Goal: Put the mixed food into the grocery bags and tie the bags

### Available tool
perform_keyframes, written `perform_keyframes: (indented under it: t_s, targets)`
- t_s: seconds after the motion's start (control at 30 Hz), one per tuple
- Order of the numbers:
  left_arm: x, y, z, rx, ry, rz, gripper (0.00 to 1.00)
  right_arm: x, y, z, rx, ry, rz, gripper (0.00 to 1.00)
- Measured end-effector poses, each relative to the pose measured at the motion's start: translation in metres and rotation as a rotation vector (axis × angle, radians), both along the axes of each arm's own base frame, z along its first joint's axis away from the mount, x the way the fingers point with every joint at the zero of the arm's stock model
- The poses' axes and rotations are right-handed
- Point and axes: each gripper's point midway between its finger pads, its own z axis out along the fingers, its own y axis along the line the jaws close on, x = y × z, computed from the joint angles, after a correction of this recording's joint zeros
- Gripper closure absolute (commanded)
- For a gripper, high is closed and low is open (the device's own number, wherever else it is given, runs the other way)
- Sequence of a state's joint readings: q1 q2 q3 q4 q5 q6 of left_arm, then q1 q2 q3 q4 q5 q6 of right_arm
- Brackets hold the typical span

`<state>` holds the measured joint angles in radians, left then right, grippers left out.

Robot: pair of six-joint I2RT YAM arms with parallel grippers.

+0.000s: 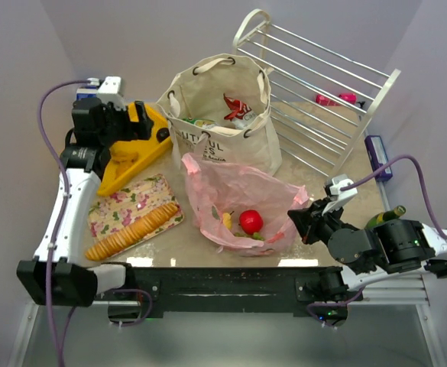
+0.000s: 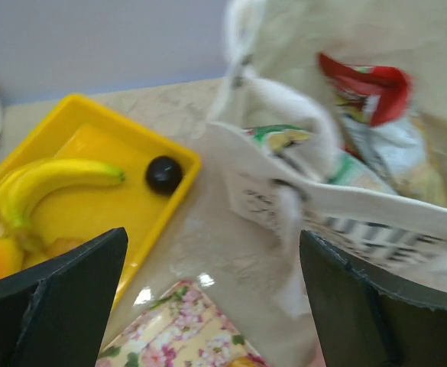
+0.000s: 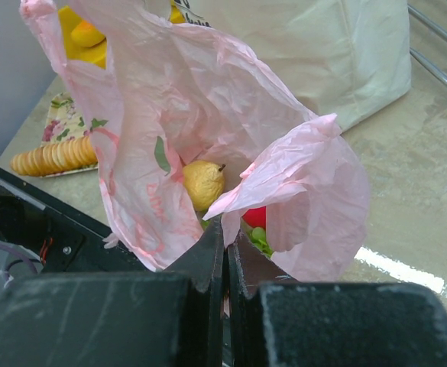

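Pink plastic bag [image 3: 208,115] pinched at its rim by the right gripper [image 3: 225,241], whose jaws are closed tight on the film.
Just past the right fingertips, inside the bag, lie a yellow pear [image 3: 202,183], a red apple [image 3: 255,216] and green grapes [image 3: 263,241]. Beyond the bag stands the cream canvas tote [image 3: 307,53]. The left gripper [image 2: 212,232] hangs spread wide, holding nothing. Ahead to its right is the tote's open mouth, with a green-and-white chip packet [image 2: 284,139] and a red cookie packet [image 2: 364,88] inside. Ahead to its left a yellow tray [image 2: 179,200] holds a banana [image 2: 51,180] and a dark round fruit [image 2: 163,174].
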<state>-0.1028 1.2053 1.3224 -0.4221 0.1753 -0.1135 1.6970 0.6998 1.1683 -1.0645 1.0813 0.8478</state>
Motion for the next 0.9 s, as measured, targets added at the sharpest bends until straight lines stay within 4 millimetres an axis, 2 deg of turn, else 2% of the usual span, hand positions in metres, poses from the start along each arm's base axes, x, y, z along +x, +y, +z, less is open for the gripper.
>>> perform_keyframes:
  t_s: [0.07, 0.1, 0.13, 0.17, 0.2, 0.3, 0.37, 0.5, 0.73, 0.9]
  targets:
    - [0.018, 0.04, -0.03, -0.026, 0.078, 0.119, 0.02, 0.0, 0.0, 0.0, 0.0, 0.0, 0.0, 1.0]
    - [0.024, 0.053, -0.045, -0.036, 0.114, 0.158, 0.03, 0.0, 0.0, 0.0, 0.0, 0.0, 0.001, 1.0]
    - [0.031, 0.07, -0.075, -0.056, 0.179, 0.215, 0.04, 0.0, 0.0, 0.0, 0.001, 0.0, 0.001, 1.0]
    - [0.032, 0.081, -0.083, -0.062, 0.199, 0.247, 0.05, 0.0, 0.0, 0.0, 0.002, -0.001, 0.001, 1.0]
    - [0.035, 0.094, -0.106, -0.067, 0.253, 0.295, 0.06, 0.0, 0.0, 0.0, 0.002, -0.001, 0.001, 1.0]
    - [0.042, 0.121, -0.158, -0.057, 0.374, 0.398, 0.08, 0.0, 0.0, 0.001, 0.009, 0.002, 0.004, 1.0]
    - [0.049, 0.13, -0.183, -0.038, 0.426, 0.435, 0.09, -0.001, 0.0, 0.003, 0.022, 0.007, 0.009, 1.0]
    - [0.072, 0.147, -0.207, 0.0, 0.473, 0.491, 0.11, -0.003, 0.002, 0.003, 0.05, 0.019, 0.024, 1.0]
    - [0.13, 0.187, -0.222, 0.097, 0.444, 0.554, 0.13, -0.004, 0.005, 0.002, 0.057, 0.022, 0.032, 1.0]
    - [0.153, 0.202, -0.256, 0.146, 0.487, 0.551, 0.24, -0.004, 0.004, 0.002, 0.056, 0.022, 0.03, 1.0]
